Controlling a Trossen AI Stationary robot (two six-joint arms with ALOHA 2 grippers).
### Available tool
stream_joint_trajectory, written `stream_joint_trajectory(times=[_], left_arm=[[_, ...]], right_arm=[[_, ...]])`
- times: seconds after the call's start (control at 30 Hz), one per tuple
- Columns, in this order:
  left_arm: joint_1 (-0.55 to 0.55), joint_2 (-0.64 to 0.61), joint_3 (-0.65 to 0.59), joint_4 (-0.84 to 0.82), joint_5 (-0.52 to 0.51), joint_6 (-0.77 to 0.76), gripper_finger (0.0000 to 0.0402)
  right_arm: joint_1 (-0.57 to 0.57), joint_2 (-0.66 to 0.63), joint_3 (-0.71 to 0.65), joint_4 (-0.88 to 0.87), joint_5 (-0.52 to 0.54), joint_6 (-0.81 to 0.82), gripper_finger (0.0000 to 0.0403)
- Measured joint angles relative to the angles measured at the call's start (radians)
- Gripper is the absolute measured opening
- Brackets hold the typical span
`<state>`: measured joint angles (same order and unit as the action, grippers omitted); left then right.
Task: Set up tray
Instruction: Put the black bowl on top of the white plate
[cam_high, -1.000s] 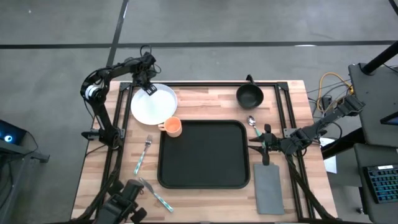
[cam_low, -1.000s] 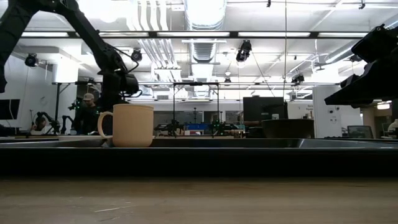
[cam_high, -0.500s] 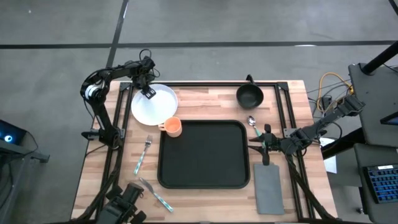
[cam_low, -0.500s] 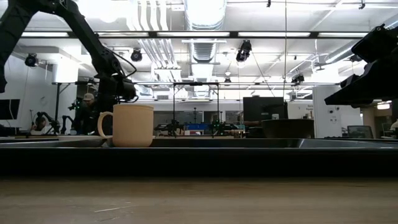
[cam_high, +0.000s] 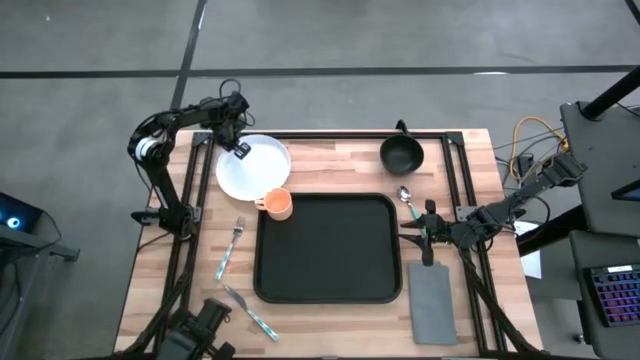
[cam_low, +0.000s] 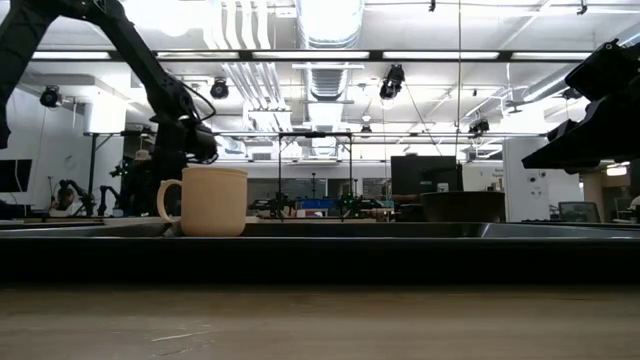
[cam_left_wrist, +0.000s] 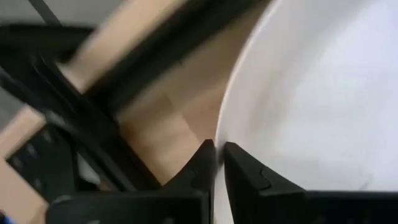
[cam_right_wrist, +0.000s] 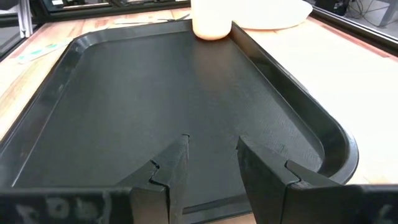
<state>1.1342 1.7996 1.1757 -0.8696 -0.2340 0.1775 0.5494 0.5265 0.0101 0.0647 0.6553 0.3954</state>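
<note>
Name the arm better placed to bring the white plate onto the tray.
Left. Its gripper is shut on the white plate, fingers pinching the rim. The right gripper is open at the tray right edge, away from the plate.

tray black | plate white | cup orange | napkin grey

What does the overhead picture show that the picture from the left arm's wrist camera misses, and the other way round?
Only the overhead view shows the black tray, orange cup, black bowl, spoon, fork, knife, grey napkin, and the right gripper waiting at the tray's right edge. Only the wrist view shows the left gripper pinching the rim up close. Both show the white plate and wooden table.
</note>
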Motion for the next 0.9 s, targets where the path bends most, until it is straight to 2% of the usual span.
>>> stream_joint_trajectory(times=[0.17, 0.57, 0.9], left_arm=[[-0.004, -0.064, 0.0, -0.07, 0.03, -0.039, 0.0001], [-0.015, -0.367, 0.0, -0.16, 0.117, -0.076, 0.0002], [-0.035, -0.469, 0.002, -0.178, 0.149, -0.091, 0.0002]], right_arm=[[0.0, 0.0, 0.0, 0.0, 0.0, -0.01, 0.0128], [0.0, 0.0, 0.0, 0.0, 0.0, -0.018, 0.0128], [0.0, 0.0, 0.0, -0.001, 0.05, -0.033, 0.0128]])
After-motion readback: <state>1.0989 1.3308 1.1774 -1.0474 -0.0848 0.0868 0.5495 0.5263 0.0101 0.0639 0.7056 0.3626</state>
